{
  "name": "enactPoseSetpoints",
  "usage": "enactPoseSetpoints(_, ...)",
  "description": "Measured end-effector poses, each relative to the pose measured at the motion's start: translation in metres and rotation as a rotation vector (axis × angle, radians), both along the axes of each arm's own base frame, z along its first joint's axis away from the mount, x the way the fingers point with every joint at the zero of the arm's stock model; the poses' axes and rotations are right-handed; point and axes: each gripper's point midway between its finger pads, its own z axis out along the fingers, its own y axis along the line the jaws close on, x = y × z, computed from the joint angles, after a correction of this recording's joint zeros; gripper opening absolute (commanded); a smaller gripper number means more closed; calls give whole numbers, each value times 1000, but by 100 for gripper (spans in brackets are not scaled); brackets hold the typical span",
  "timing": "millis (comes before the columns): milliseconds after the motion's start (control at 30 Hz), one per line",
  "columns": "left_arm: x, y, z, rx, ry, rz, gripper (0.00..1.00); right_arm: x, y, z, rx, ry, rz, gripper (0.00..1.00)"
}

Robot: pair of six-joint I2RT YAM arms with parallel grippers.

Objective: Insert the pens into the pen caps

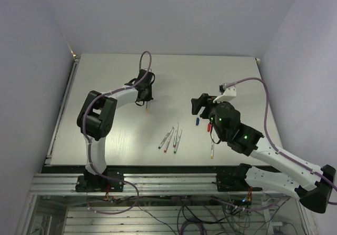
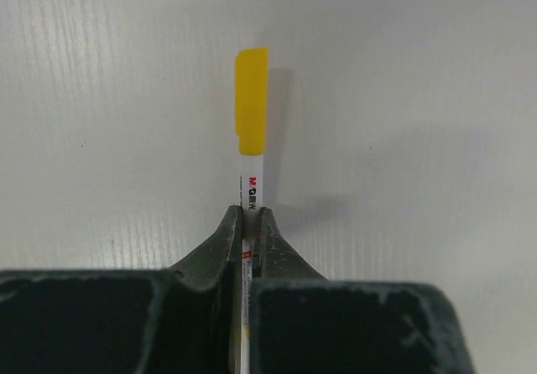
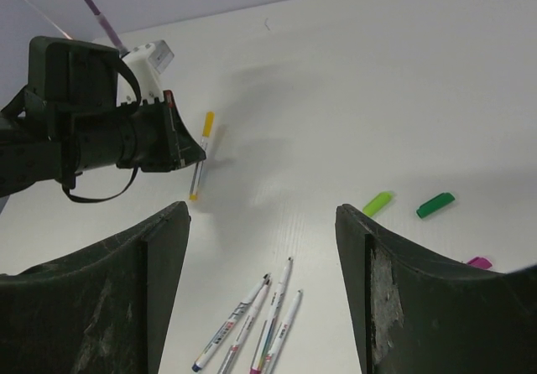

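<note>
Yellow cap [image 2: 251, 101] looks seated on pen [image 2: 251, 185], clamped in left tool [image 2: 249, 216] | right tool [image 3: 262, 213] wide, empty | next: release, grab loose pens [image 1: 171, 138] at 6 o'clock

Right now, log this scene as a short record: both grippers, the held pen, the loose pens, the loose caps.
left gripper: shut on pen
held pen: yellow cap already on its end
right gripper: open, empty
loose pens: pen cluster of four on the table; lone pen by the right arm
loose caps: light green cap, dark green cap, magenta cap partly hidden, blue cap
</note>
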Motion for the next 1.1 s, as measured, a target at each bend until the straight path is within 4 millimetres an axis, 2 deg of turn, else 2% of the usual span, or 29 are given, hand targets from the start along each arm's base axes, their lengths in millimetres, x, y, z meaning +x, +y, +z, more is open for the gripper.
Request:
enactPoseSetpoints(167,8,-8,-4,-36,14,10,7,0,0,-7,-10,12,0,70)
enactPoseSetpoints(367,19,-27,2,-118,13,2,7,1,3,-14,-20,25,6,69)
enactPoseSetpoints(667,20,-35,-8,-152,36,-6,8,3,9,-23,-37,42,17,69)
enactPoseSetpoints(733,20,-36,-8,-154,35,-7,16,4,11,-25,-40,46,20,69)
enactPoseSetpoints(833,21,-37,-8,-159,34,-7,40,5,13,-27,-46,52,23,69)
enactPoseSetpoints(867,21,-37,-9,-159,35,-8,45,5,13,-28,-46,52,24,69)
enactPoseSetpoints(1100,22,-40,-7,-176,27,-10,49,5,15,-32,-45,59,27,68)
